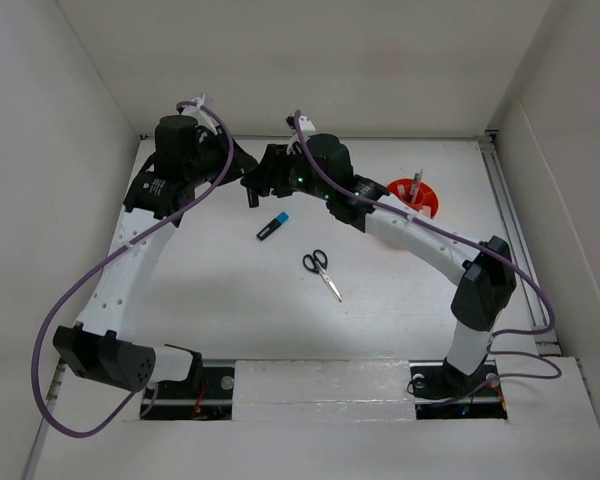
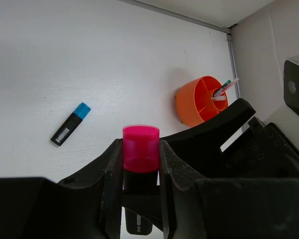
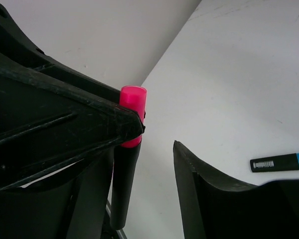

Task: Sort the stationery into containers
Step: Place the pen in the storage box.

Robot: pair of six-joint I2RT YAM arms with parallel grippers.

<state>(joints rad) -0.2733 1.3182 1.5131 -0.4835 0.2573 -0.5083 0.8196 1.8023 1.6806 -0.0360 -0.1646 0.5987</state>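
My left gripper [image 2: 140, 164] is shut on the pink-and-black highlighter [image 2: 140, 148], clamping it by its pink cap, above the table. In the right wrist view the highlighter [image 3: 125, 174] stands between the fingers of my right gripper [image 3: 144, 172], which is open, with a clear gap to its right finger [image 3: 199, 189]. Both grippers meet at the back left of the table [image 1: 250, 178]. A blue-capped black marker [image 1: 273, 227] and black-handled scissors [image 1: 322, 272] lie on the table. The round orange tub [image 1: 414, 195] at the back right holds a few thin pens [image 2: 224, 89].
White walls close the table [image 1: 210, 300] at the back and both sides, with a rail along the right edge [image 1: 510, 220]. Purple cables hang from both arms. The right arm's forearm [image 1: 420, 235] passes in front of the tub.
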